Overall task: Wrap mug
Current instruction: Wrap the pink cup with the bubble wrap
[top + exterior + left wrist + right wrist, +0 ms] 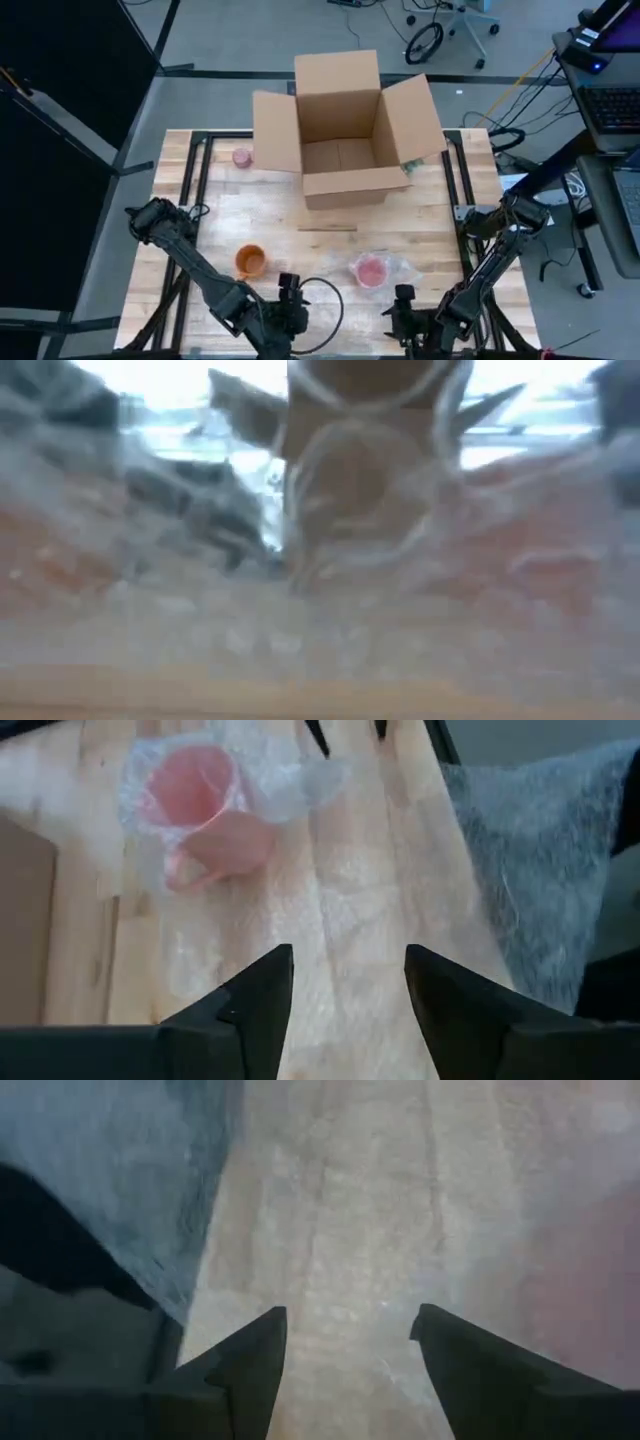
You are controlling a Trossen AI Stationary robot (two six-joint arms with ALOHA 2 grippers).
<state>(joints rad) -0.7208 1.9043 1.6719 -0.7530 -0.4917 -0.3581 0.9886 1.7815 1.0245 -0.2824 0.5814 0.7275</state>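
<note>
A pink mug (370, 270) (205, 815) sits on a crumpled sheet of clear bubble wrap (392, 268) (290, 785) at the table's near right. An orange mug (250, 261) stands on the bare wood to its left. My left gripper (289, 288) (348, 965) is open near the front edge, between the two mugs, with bubble wrap over the table between its fingers. My right gripper (403, 298) (348, 1325) is open too, over the wrap. The low view is blurred over by bubble wrap (330, 530) in front of it.
An open cardboard box (345, 135) stands at the far middle, flaps spread. A small pink thing (241, 157) lies to its left. A thin wooden strip (327, 229) lies in front of the box. A dark cable loops (325, 300) by my left gripper.
</note>
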